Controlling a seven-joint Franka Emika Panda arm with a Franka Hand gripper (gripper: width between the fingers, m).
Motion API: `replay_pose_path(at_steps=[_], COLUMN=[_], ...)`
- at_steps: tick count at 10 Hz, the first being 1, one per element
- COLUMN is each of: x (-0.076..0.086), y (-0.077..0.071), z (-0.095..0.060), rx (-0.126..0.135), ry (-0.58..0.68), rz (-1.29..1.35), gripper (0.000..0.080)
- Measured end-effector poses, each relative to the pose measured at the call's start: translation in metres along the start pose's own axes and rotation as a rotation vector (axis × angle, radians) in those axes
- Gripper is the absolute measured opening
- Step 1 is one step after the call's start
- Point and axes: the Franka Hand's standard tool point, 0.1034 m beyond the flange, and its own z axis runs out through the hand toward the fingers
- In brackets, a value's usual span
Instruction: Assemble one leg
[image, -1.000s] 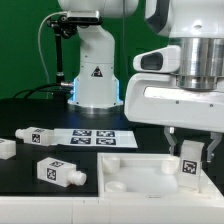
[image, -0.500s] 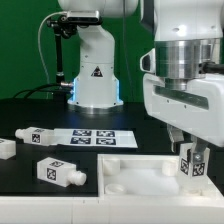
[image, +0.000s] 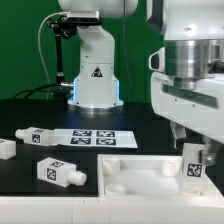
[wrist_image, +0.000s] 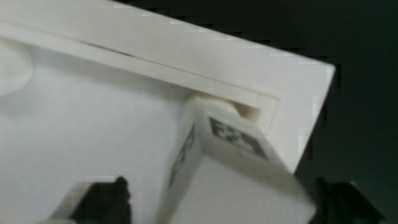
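My gripper (image: 193, 158) is opening around a white leg (image: 192, 166) with a black-and-white tag, standing upright. It is at the corner of the flat white square panel (image: 130, 176) on the exterior view's right. In the wrist view the leg (wrist_image: 231, 150) runs from between my dark fingers (wrist_image: 103, 200) to a corner socket of the panel (wrist_image: 107, 110), with its lower end at or in the socket. Whether it is seated there I cannot tell.
Two more tagged legs lie on the black table, one (image: 31, 135) at the exterior view's left and one (image: 60, 172) nearer the front. A white part (image: 6, 148) sits at the left edge. The marker board (image: 95, 138) lies before the arm's base (image: 96, 85).
My gripper has stayed almost in place over the panel's corner. The loose legs have not moved.
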Motion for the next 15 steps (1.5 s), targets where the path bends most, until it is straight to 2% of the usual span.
replay_pose_path(at_steps=[3, 5, 6, 8, 10, 11, 14, 15], x=[-0.0004, 0.001, 0.0032, 0.003, 0.0029, 0.0047, 0.0003, 0.0012], y=[0.0024, 0.0028, 0.001, 0.0012, 0.0013, 0.004, 0.0048, 0.0047], z=[0.0026, 0.0026, 0.0012, 0.0015, 0.0017, 0.0024, 0.0032, 0.0038], rx=[0.008, 0.005, -0.007, -0.005, -0.004, -0.01, -0.021, -0.01], ry=[0.008, 0.011, 0.025, 0.024, 0.023, 0.021, 0.013, 0.002], rz=[-0.278, -0.459, -0.595, -0.561, -0.507, -0.4, -0.005, 0.133], gripper=[0.0647, 0.0649, 0.0649, 0.0619, 0.0345, 0.0293, 0.0293, 0.0291])
